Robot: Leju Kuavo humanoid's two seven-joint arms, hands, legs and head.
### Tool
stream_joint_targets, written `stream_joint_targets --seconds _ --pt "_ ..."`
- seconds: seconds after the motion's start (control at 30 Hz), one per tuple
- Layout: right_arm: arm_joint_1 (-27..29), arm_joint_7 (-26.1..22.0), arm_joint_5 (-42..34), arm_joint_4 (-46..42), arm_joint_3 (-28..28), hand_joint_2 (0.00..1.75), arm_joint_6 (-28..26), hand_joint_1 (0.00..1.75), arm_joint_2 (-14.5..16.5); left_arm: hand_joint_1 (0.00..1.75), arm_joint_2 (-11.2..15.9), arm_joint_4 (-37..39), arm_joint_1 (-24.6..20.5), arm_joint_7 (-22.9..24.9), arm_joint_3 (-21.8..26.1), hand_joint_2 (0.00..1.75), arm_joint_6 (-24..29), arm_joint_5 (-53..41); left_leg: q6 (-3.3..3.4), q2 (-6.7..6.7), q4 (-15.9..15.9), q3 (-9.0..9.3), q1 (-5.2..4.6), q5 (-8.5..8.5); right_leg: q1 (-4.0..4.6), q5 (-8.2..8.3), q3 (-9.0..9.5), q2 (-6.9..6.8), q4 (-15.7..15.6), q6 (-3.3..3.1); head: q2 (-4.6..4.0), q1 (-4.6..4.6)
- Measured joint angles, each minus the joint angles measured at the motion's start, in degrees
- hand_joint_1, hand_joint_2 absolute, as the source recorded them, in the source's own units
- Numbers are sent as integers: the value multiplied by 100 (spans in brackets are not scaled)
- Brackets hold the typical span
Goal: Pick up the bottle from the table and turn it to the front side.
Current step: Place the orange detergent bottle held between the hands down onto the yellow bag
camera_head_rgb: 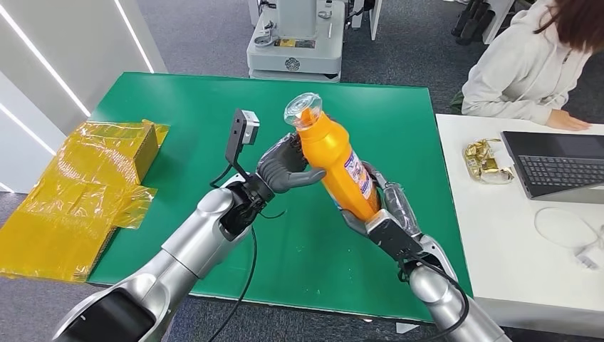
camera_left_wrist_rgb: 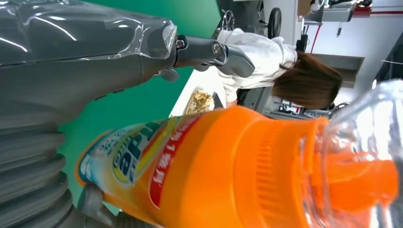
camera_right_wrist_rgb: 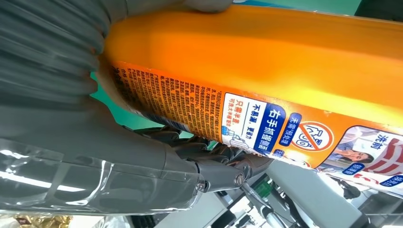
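Observation:
An orange bottle [camera_head_rgb: 335, 160] with a clear cap [camera_head_rgb: 303, 109] hangs tilted above the green table [camera_head_rgb: 185, 107], cap toward the far side. My right hand [camera_head_rgb: 388, 214] grips its lower end from below. My left hand [camera_head_rgb: 285, 167] is open at its upper body, thumb across the front and fingers behind. A blue and white label faces right in the head view. In the left wrist view the bottle [camera_left_wrist_rgb: 214, 171] lies under my left hand [camera_left_wrist_rgb: 71, 71], colourful label showing. The right wrist view has small print on the bottle [camera_right_wrist_rgb: 266, 61] beside my right hand [camera_right_wrist_rgb: 71, 142].
A box wrapped in yellow film [camera_head_rgb: 85, 185] sits at the table's left edge. To the right stands a white table [camera_head_rgb: 498, 235] with a laptop [camera_head_rgb: 555, 164] and a gold wrapper [camera_head_rgb: 484, 160]; a person [camera_head_rgb: 527, 64] sits there. A grey machine [camera_head_rgb: 299, 35] stands beyond the far edge.

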Motion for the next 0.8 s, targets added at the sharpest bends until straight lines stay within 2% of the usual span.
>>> stream_joint_targets --seconds 0.47,0.8 --pt "46 8 62 127 17 175 -113 175 0 0 -78 -537 134 269 -2 175 -49 741 0 0 0 0 0 -1 0 0 -1 1 -1 0 0 0" --pt "108 -140 -39 106 -33 175 -127 175 1 0 -327 -597 194 -134 -2 175 493 485 0 0 1 -1 0 -1 0 0 -1 1 -1 0 0 0"
